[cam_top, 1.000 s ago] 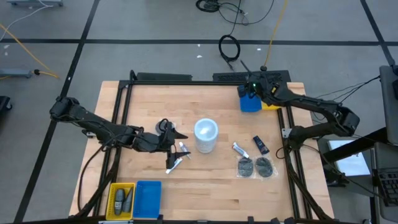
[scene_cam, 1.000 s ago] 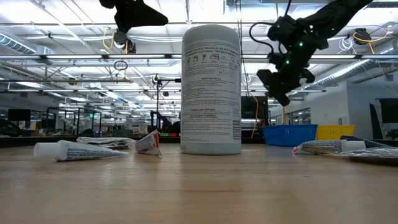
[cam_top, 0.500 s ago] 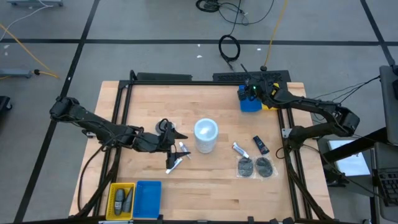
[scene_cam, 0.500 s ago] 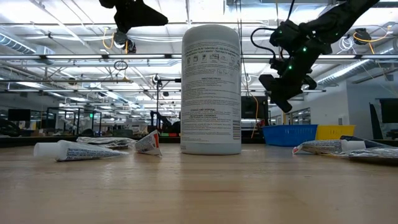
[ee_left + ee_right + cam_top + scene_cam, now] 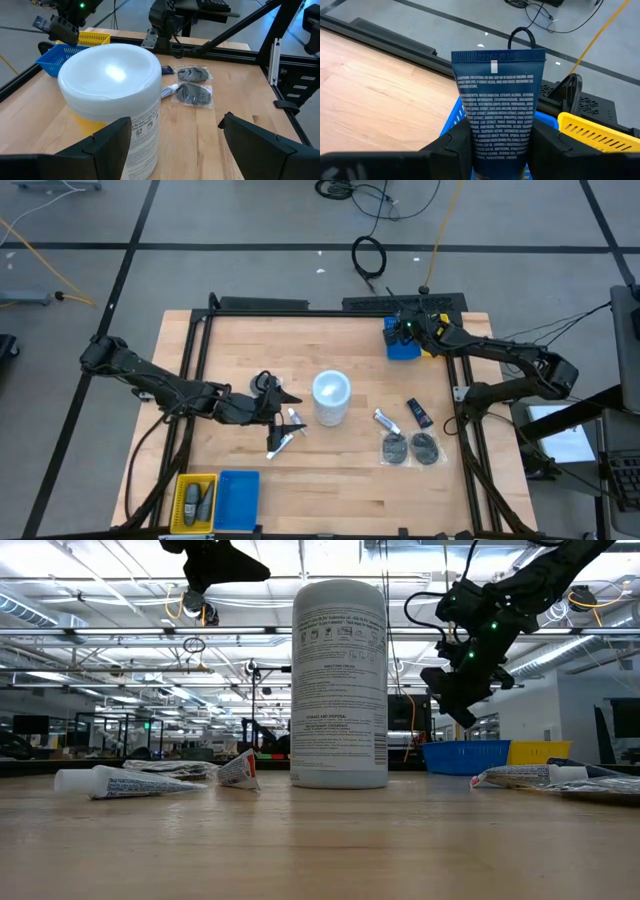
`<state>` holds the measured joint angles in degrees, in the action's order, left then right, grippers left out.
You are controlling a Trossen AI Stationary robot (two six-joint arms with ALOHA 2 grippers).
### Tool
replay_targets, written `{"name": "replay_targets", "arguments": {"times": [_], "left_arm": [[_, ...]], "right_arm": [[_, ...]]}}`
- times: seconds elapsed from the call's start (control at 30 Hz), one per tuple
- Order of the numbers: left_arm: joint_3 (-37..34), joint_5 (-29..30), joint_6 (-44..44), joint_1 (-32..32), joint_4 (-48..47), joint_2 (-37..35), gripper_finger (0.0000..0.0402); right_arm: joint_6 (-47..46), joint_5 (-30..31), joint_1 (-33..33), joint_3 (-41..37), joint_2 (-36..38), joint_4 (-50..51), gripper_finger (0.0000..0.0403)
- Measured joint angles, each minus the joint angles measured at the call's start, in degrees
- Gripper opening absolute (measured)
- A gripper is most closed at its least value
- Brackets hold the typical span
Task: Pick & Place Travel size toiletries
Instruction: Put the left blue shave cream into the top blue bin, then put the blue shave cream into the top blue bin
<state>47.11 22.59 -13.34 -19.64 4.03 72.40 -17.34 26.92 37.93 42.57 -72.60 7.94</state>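
Note:
My right gripper (image 5: 405, 330) hangs over the blue tray (image 5: 402, 347) at the table's far right, shut on a dark blue tube (image 5: 497, 105). On the table lie two white tubes (image 5: 285, 435), a small silvery tube (image 5: 385, 420), a dark bottle (image 5: 418, 413) and two dark discs in clear wrap (image 5: 396, 447), (image 5: 426, 448). My left gripper (image 5: 287, 402) hovers open, left of the white cylinder (image 5: 331, 395), above the white tubes. My right gripper pinches the dark blue tube between its two fingers (image 5: 455, 145), which press on the tube's two side edges low on its body (image 5: 527, 142). The tube's crimped end (image 5: 498, 56) points up. The tube is lifted clear above the blue tray.
A yellow tray (image 5: 435, 346) stands beside the blue one at the far right. At the near left, another yellow tray (image 5: 195, 502) holds dark items next to a blue tray (image 5: 238, 500). The tall white cylinder (image 5: 339, 685) stands mid-table.
My right gripper has sunk toward the blue tray with the dark blue tube still between its fingers.

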Motion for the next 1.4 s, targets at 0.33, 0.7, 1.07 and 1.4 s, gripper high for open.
{"name": "replay_targets", "arguments": {"times": [0.33, 0.7, 1.07, 1.4], "left_arm": [[0.0, 0.0, 0.1, 0.0, 0.0, 0.0, 0.031], [0.0, 0.0, 0.0, 0.0, 0.0, 0.0, 0.031], [0.0, 0.0, 0.0, 0.0, 0.0, 0.0, 0.031], [0.0, 0.0, 0.0, 0.0, 0.0, 0.0, 0.031]], "right_arm": [[0.0, 0.0, 0.0, 0.0, 0.0, 0.0, 0.0185], [0.0, 0.0, 0.0, 0.0, 0.0, 0.1, 0.021], [0.2, 0.0, 0.0, 0.0, 0.0, 0.1, 0.0219], [0.1, -0.3, -0.1, 0.0, 0.0, 0.7, 0.0227]]}}
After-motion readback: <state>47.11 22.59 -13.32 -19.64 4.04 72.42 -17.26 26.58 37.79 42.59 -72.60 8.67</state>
